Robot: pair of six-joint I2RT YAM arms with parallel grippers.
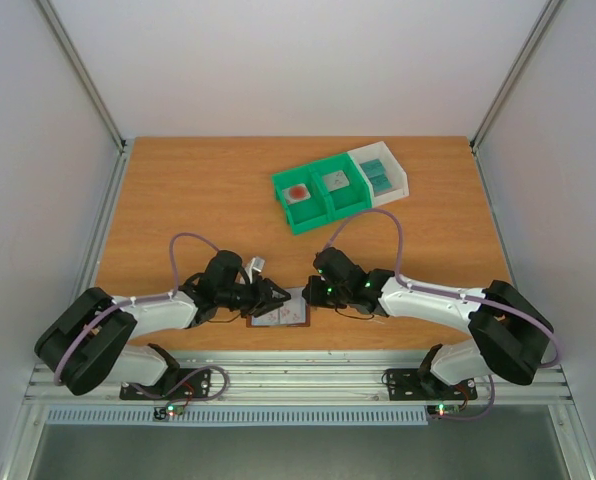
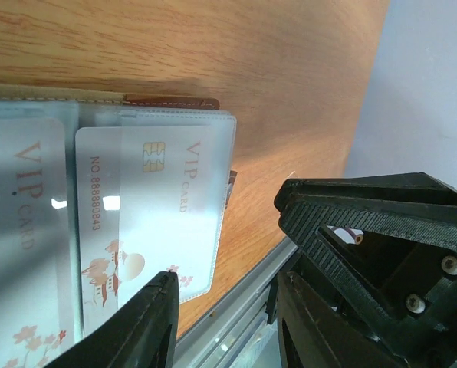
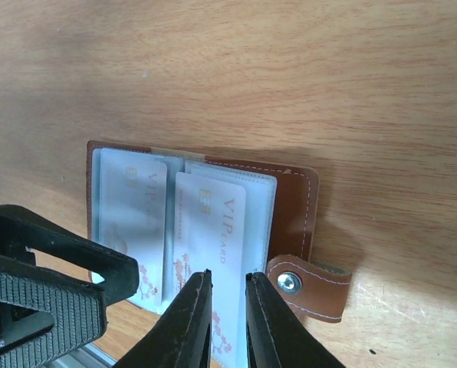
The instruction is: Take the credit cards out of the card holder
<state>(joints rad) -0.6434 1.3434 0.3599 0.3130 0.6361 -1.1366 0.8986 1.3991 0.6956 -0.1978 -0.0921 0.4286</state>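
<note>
The small brown leather card holder [image 3: 294, 203] is lying open at the wooden worktop's [image 3: 290, 69] near edge, with whitish VIP-printed credit cards [image 3: 213, 222] sitting in its clear pockets [image 2: 222, 176]. The left end effector [image 2: 225, 244] is standing open, its fingers hovering above the holder. The right end effector [image 3: 228, 280] is nearly closed over one card; whether it is gripping, I cannot tell. Extraction is seemingly beginning: next, pulling straight along the pocket while pinning the holder.
</note>
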